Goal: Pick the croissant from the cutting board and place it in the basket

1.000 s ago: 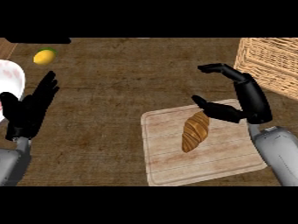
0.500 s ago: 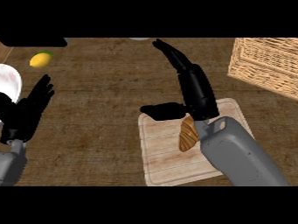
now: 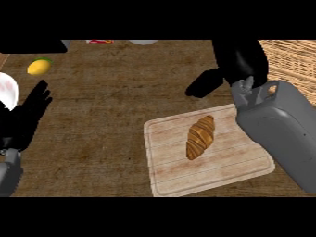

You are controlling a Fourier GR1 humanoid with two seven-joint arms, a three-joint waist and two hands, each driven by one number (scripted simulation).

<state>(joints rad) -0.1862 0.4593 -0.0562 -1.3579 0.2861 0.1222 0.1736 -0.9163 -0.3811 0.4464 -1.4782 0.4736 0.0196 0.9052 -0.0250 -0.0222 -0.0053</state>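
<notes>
The black right hand point(image 3: 237, 65) has been raised beyond the golden-brown croissant point(image 3: 200, 137), which is left lying below it on the pale wooden cutting board point(image 3: 166, 177). Nothing is held; its finger state cannot be determined. The grasp must be re-approached.

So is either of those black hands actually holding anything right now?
No. The croissant lies untouched on the cutting board; the right hand is above it, the left hand rests open.
</notes>
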